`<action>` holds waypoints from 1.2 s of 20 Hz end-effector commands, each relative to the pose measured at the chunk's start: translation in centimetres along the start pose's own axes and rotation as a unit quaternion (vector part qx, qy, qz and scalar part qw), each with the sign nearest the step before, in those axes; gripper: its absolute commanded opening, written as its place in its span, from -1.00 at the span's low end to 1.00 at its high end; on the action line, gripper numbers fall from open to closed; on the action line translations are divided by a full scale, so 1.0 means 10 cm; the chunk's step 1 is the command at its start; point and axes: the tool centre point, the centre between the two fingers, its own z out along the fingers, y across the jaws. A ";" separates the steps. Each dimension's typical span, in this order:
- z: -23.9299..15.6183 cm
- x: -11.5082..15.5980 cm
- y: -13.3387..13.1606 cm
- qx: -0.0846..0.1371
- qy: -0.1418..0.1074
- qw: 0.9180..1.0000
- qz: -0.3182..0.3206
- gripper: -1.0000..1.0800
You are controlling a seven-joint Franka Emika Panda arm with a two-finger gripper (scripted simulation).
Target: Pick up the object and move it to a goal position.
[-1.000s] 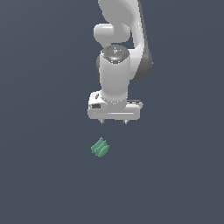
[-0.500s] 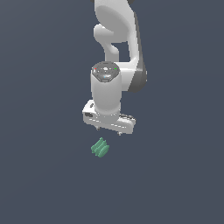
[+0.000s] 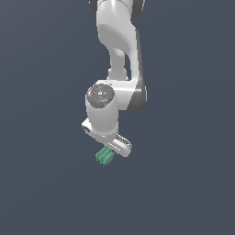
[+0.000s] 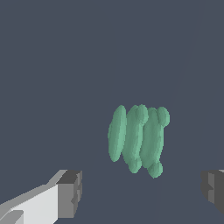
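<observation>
The white, glossy robot arm's pincer (image 3: 111, 148) hovers low over the small teal-green lumpy block (image 3: 104, 157), and this looks like the approach step, right before the grasp. The block lies on the flat, dark slate-blue counter (image 3: 41, 183), partly tucked under the pincer's body in the exterior view, peeking out toward that view's left. From the wrist view, the block (image 4: 136, 136) shows three rounded ridges packed side by side, smooth and matte, with little knobs at the ends. The pincer is spread wide: one grey, squared fingertip (image 4: 70, 194) and the other (image 4: 213, 189) stand well apart, and nothing is between them. The block sits ahead of the fingertips, not yet in the gap. Whether the tips are near the counter, I cannot tell. My read: the next move calls for carrying the pincer on until the ridges sit between the pads, lined up to squeeze the lumpy sides squarely, then closing. Those rounded ridges could slip if gripped off-centre.
</observation>
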 end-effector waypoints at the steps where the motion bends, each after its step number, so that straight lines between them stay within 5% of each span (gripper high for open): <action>1: 0.07 0.06 0.02 -0.001 -0.001 1.000 0.027 0.92; 24: 0.62 0.15 0.07 -0.004 -0.003 0.997 0.075 0.92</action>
